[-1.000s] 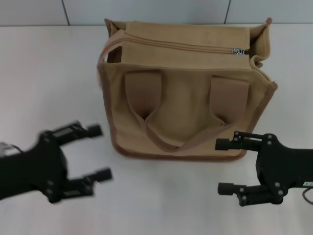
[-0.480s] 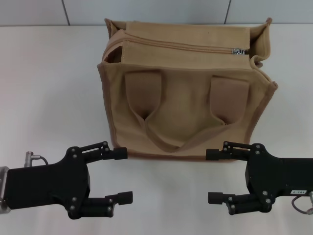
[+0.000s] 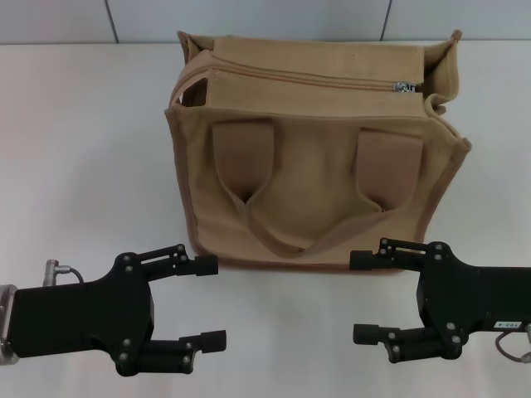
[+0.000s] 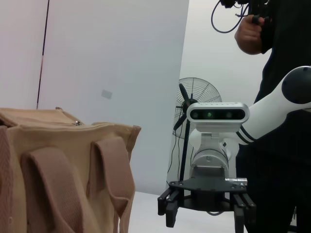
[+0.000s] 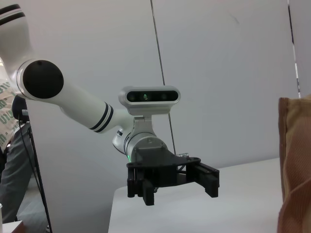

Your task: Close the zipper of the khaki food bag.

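The khaki food bag (image 3: 315,149) stands upright in the middle of the table in the head view, its brown strap handles (image 3: 307,236) hanging down the front. The zipper (image 3: 299,77) runs along the bag's top, with the silver slider (image 3: 404,86) at its right end and a dark gap at its left end. My left gripper (image 3: 212,301) is open in front of the bag's lower left corner, apart from it. My right gripper (image 3: 359,297) is open in front of the lower right corner, not touching. The left wrist view shows the bag (image 4: 63,179) and its slider (image 4: 76,123).
The white table (image 3: 83,149) has free room on both sides of the bag. A tiled wall runs behind it. In the left wrist view a fan (image 4: 194,97) and a standing person (image 4: 277,39) are beyond the right gripper (image 4: 206,213). The right wrist view shows the left gripper (image 5: 173,187).
My left gripper swung from the far left toward the middle, in front of the bag, then stopped. My right gripper shifted slightly left and nearer. The bag has not moved.
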{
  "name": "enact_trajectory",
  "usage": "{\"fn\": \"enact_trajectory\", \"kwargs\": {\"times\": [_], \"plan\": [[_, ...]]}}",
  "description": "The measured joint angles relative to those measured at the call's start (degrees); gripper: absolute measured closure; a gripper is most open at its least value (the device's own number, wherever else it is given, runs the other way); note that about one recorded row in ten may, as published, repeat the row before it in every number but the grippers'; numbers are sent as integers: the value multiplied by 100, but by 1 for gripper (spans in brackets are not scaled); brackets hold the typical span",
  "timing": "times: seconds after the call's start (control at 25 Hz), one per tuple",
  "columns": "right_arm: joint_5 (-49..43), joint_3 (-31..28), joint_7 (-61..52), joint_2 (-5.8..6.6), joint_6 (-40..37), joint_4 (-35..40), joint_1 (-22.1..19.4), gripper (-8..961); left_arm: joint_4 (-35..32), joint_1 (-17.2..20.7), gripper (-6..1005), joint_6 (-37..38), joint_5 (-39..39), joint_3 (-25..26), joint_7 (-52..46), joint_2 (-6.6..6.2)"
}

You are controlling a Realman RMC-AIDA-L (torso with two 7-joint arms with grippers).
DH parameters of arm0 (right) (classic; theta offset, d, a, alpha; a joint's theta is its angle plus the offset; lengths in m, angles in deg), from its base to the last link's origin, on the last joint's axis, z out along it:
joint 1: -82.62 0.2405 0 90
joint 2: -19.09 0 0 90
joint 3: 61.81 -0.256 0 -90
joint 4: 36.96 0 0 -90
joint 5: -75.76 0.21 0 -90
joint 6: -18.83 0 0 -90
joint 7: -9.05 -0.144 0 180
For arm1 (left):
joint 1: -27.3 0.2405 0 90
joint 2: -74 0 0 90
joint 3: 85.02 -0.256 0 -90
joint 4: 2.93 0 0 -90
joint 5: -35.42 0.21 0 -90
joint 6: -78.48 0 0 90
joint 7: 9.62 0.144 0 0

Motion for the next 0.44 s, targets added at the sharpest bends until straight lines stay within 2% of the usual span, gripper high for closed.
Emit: {"fn": "enact_trajectory", "kwargs": {"times": [0.44], "plan": [[2,-21,0,0,-22,0,-22,137,0,0,181,30,0,-2,-13,0]]}}
